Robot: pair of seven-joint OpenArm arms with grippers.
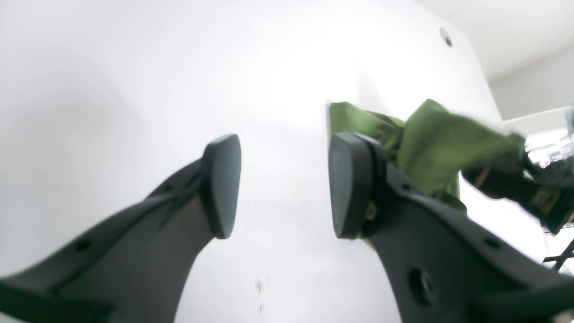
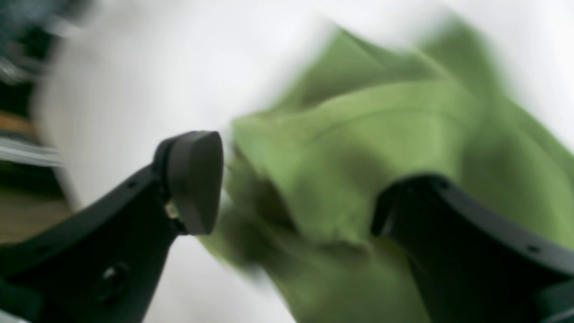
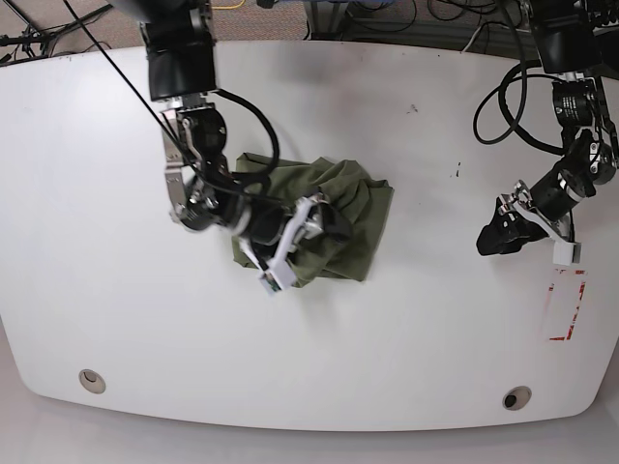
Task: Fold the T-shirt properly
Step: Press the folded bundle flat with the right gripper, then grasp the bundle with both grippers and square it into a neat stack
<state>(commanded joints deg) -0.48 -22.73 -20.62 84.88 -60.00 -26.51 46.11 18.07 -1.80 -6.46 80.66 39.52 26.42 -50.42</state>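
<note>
The olive T-shirt (image 3: 319,227) looks soft, light and limp; best pinched at a hem corner. Right gripper (image 2: 296,188) gapes over it; left gripper (image 1: 284,184) spread, beside it.

A white counter (image 3: 406,367) with rounded corners fills the base view. Two round holes (image 3: 92,380) (image 3: 515,397) sit near its front edge. A red-outlined marking (image 3: 564,307) lies by its right edge.

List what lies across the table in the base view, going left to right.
Small round hole in the table → right hand over the T-shirt → left hand → red rectangle mark near the table's right edge.
</note>
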